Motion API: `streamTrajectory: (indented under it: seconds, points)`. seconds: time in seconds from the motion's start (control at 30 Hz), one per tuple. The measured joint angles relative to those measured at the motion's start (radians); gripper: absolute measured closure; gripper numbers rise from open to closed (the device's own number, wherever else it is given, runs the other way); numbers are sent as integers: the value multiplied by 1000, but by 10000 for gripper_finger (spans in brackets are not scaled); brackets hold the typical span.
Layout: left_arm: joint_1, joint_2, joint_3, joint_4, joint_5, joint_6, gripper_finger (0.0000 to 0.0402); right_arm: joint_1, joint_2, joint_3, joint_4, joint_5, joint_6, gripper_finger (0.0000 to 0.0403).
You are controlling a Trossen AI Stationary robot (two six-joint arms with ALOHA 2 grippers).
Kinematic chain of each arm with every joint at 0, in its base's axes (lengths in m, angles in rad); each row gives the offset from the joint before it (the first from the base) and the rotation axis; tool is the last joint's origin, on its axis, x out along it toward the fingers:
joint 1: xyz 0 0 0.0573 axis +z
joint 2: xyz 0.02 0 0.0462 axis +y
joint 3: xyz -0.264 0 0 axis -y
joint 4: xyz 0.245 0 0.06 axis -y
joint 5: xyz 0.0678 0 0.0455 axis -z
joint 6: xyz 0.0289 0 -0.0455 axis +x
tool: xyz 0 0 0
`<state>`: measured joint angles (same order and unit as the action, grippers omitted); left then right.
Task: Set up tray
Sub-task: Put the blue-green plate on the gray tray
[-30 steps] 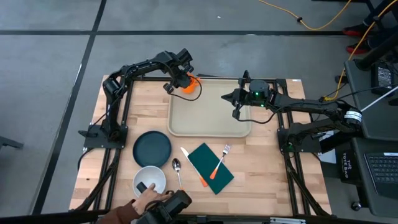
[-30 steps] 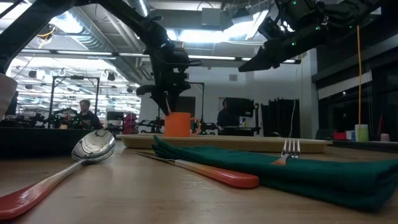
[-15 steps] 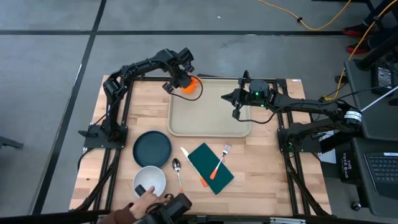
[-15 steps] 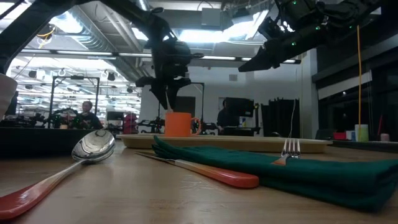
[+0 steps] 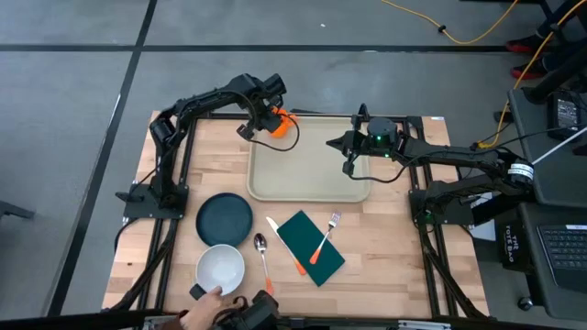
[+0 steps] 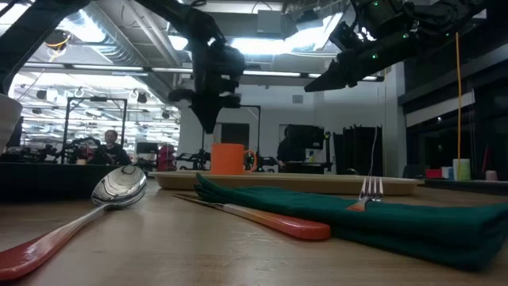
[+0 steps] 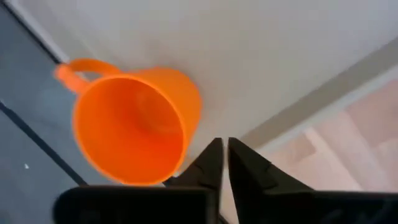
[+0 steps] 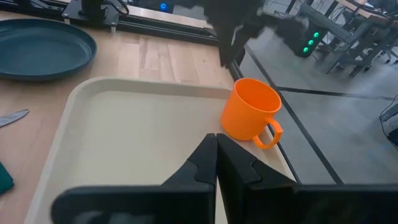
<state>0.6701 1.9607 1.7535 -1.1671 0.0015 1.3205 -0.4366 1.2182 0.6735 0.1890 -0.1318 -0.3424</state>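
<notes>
Lifting clear: left tool [image 5: 246, 129] has let go of the orange plastic mug [image 5: 281, 123] and pulled up, fingers now clenched with nothing between them.
Mug stands upright in the far-left corner of the large beige rectangular plastic tray [image 5: 312, 188], which lies at the desk's far edge; a second ago the tool was spread at the mug. Right tool [image 5: 347, 147] unchanged, clenched and empty over the tray's right edge. The hand [image 5: 204, 301] at the white bowl [image 5: 221, 267] has drawn back, mostly cut off at the near edge. Low view hides the tray floor.
</notes>
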Motion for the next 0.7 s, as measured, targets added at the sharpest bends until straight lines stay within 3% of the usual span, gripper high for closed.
streamTrajectory:
  seconds: [0.13, 0.33, 0.53, 0.63, 0.7]
  points:
    - [-1, -48, 0, 18, 73, -65, 399, 0, 0, 0, 0, 0, -4, 392]
    - [-16, -115, 0, 20, 100, -194, 400, 0, 0, 0, 0, 0, -6, 392]
    - [-30, -154, -53, 109, 251, -297, 400, 0, 0, 0, 0, 0, -7, 392]
    - [-61, -166, -102, 191, 228, -376, 401, 0, 0, 0, 1, 30, -7, 392]
    - [-93, -168, -139, 233, 139, -432, 400, 0, 0, 0, 1, 61, -6, 392]
